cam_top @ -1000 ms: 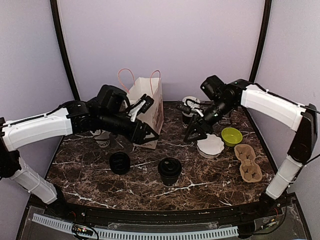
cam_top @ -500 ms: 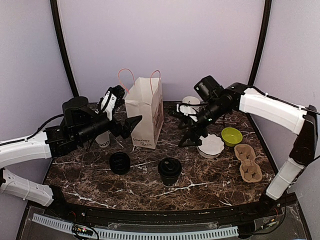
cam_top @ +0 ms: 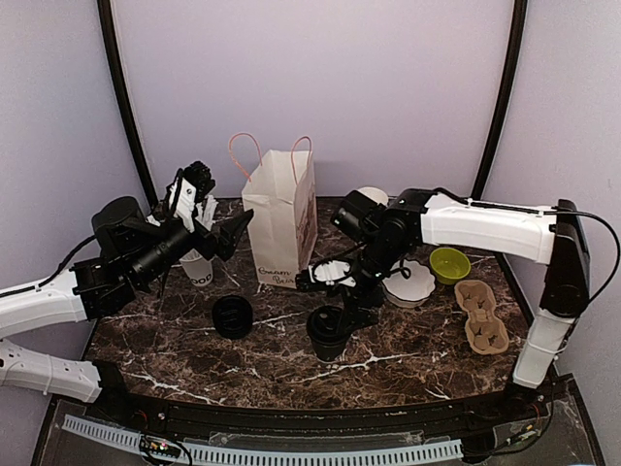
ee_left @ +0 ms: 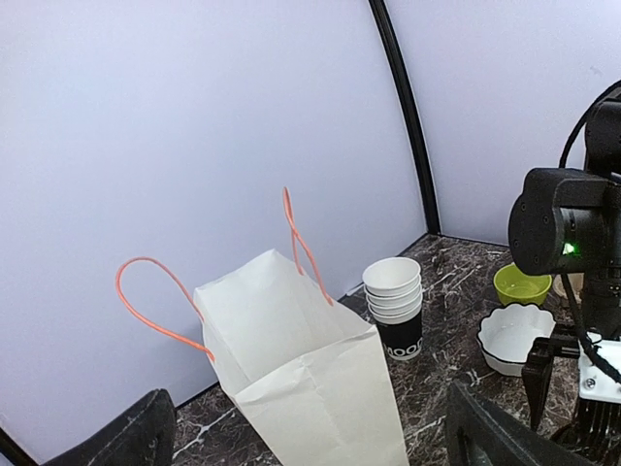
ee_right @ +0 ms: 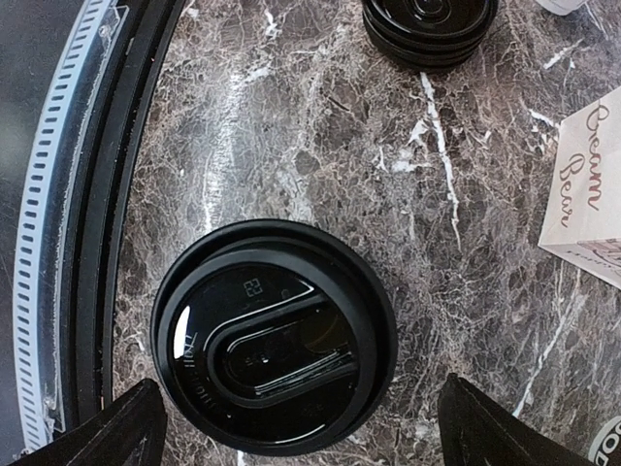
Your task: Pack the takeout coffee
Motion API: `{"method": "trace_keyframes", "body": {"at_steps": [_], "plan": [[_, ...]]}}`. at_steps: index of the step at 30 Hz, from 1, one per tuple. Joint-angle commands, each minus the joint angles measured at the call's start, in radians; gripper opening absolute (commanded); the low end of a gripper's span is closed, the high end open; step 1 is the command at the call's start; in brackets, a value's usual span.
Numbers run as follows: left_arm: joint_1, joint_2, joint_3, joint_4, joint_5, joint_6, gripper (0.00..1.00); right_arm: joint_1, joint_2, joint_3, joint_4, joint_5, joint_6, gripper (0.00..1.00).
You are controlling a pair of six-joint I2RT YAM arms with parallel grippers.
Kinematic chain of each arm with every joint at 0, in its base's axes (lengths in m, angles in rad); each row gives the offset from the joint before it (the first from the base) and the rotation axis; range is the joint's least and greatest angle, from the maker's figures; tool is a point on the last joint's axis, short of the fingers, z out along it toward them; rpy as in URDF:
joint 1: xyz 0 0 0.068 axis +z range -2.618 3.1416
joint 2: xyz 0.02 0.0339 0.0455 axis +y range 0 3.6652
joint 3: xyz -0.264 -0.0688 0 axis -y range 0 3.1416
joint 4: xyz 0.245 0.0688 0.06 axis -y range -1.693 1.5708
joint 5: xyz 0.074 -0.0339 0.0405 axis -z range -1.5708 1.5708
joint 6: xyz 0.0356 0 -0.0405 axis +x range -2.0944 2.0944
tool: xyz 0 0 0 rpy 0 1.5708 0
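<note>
The takeout coffee (cam_top: 330,332), a black cup with a black lid, stands upright on the marble near the front centre. My right gripper (cam_top: 335,296) hovers just above it, open, and touches nothing. In the right wrist view the lid (ee_right: 275,340) lies between the two spread fingertips of my right gripper (ee_right: 296,427). The white paper bag (cam_top: 281,218) with pink handles stands open-topped behind the cup. My left gripper (cam_top: 215,209) is open and empty, raised to the left of the bag. In the left wrist view my left gripper (ee_left: 310,432) looks across at the bag (ee_left: 301,369).
A stack of black lids (cam_top: 233,316) (ee_right: 430,24) lies left of the coffee. A white cup of sticks (cam_top: 199,267) stands behind it. A stack of lidless cups (ee_left: 395,306), a white scalloped bowl (cam_top: 408,283), a green bowl (cam_top: 449,264) and a cardboard carrier (cam_top: 482,316) fill the right side.
Both grippers have opened wide. My left arm drew back leftwards from the bag. My right arm swung from the back right down over the lidded cup.
</note>
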Motion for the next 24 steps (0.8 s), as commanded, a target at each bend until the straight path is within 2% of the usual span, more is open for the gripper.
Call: {"method": "trace_keyframes", "body": {"at_steps": [1,6,12,20,24], "plan": [[0.001,-0.025,-0.010,0.046,-0.029,0.034,0.99,0.031,0.014,0.022,-0.002,0.019,-0.011,0.98],[0.002,-0.025,-0.015,0.057,-0.047,0.047,0.99,0.062,0.018,0.006,0.007,0.054,-0.012,0.93],[0.003,-0.017,-0.016,0.058,-0.057,0.051,0.99,0.085,0.022,0.010,0.011,0.075,0.003,0.82],[0.004,-0.007,-0.014,0.057,-0.065,0.056,0.99,0.091,0.032,-0.002,0.027,0.106,0.033,0.81],[0.003,-0.004,-0.014,0.056,-0.065,0.057,0.99,0.092,0.030,0.009,0.026,0.123,0.048,0.75]]}}
